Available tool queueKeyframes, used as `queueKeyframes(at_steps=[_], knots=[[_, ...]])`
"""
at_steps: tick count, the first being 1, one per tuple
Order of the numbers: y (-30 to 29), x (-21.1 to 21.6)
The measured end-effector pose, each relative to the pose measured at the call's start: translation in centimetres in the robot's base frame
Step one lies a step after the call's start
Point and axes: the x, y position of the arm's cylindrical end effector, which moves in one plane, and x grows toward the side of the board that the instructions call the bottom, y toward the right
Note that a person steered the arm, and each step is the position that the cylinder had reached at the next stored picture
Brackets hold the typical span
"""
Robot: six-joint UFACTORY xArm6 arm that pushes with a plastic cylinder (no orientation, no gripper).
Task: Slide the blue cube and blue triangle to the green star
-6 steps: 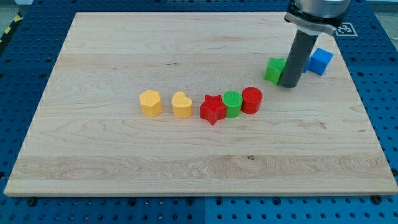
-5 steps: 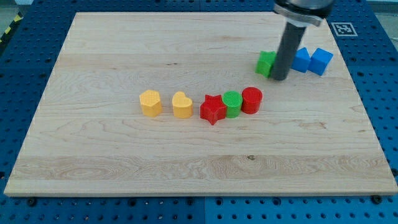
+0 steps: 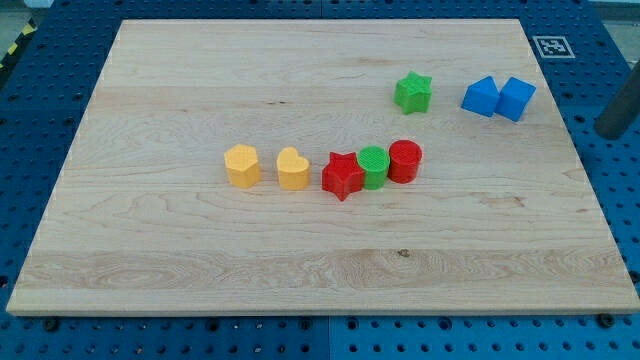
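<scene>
Blue cube [image 3: 517, 98] touches blue triangle [image 3: 481, 96] on the grainy wooden counter [image 3: 300, 60], near green star [image 3: 412, 92]; tip [image 3: 610, 132] sits off-board right, holding nothing.

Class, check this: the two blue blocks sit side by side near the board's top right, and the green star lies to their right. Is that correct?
Not quite. In the camera view the green star lies to the left of the blue triangle and blue cube, apart from them. The rest stands.
</scene>
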Motion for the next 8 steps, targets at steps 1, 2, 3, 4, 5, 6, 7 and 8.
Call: queueKeyframes(at_steps=[1, 2, 3, 4, 5, 6, 7, 8], knots=[[-0.6, -1.2], [-3.4, -4.4], [-6.9, -5.1], [-9.2, -5.1], [-12.3, -5.1], [-13.2, -5.2], [-13.2, -5.2], [-12.3, -5.2]])
